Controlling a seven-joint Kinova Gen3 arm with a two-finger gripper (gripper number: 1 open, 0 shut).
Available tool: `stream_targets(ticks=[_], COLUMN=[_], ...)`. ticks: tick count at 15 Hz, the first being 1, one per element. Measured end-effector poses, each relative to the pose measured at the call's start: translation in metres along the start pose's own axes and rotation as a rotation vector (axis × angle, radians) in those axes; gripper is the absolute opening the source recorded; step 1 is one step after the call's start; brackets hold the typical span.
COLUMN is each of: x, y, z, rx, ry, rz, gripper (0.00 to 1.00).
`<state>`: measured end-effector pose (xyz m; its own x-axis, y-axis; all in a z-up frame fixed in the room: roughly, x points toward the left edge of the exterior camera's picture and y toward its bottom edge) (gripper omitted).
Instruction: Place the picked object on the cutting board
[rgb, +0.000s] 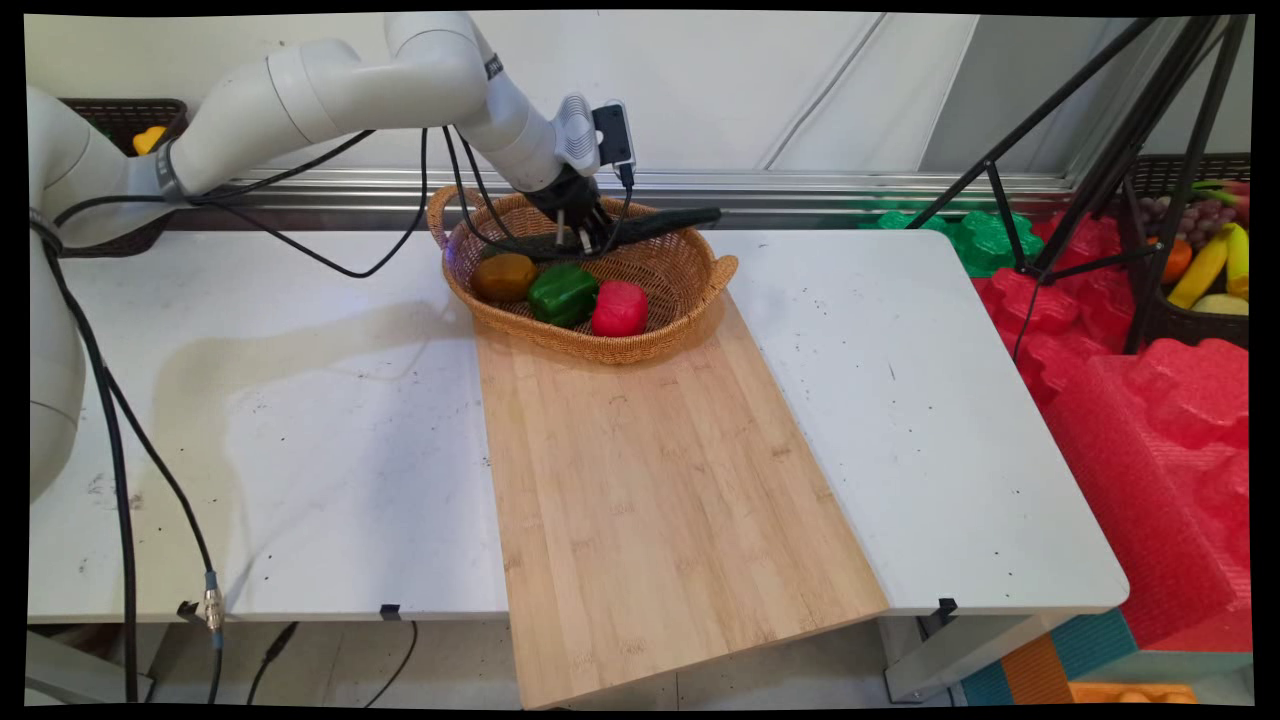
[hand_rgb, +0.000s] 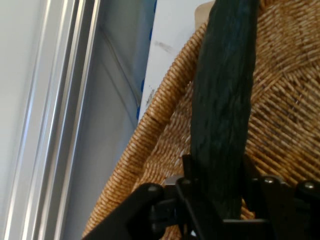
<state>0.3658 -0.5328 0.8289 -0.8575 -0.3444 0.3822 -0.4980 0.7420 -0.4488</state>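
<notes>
jaws clamped on one dark cucumber, probably, one wicker basket, three vegetables

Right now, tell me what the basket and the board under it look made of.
The basket: woven wicker or rattan, tan and matte, its coiled strands plain in the hand view. The board: pale wood, probably bamboo, smooth, with narrow glued strips and grain running lengthwise. The gripper holds a long dark object over the basket.

Main view: fixed above my table's near side, facing the wall. Hand view: close along my gripper. Both share the wicker basket.
</notes>
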Motion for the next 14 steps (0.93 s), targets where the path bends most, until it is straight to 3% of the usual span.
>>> stream_targets(ticks=[4,7,10,14], x=[0.004,0.012,0.027,0.047], y=[0.002,-0.001,-0.006,-0.003], z=[-0.013,-0.037,-0.075,-0.119], rx=[0.023,0.071,0.141,0.188], ry=[-0.008,0.01,0.062,0.137], rz=[0.047,0.077,0.085,0.069], gripper=[0.0,0.0,0.0,0.0])
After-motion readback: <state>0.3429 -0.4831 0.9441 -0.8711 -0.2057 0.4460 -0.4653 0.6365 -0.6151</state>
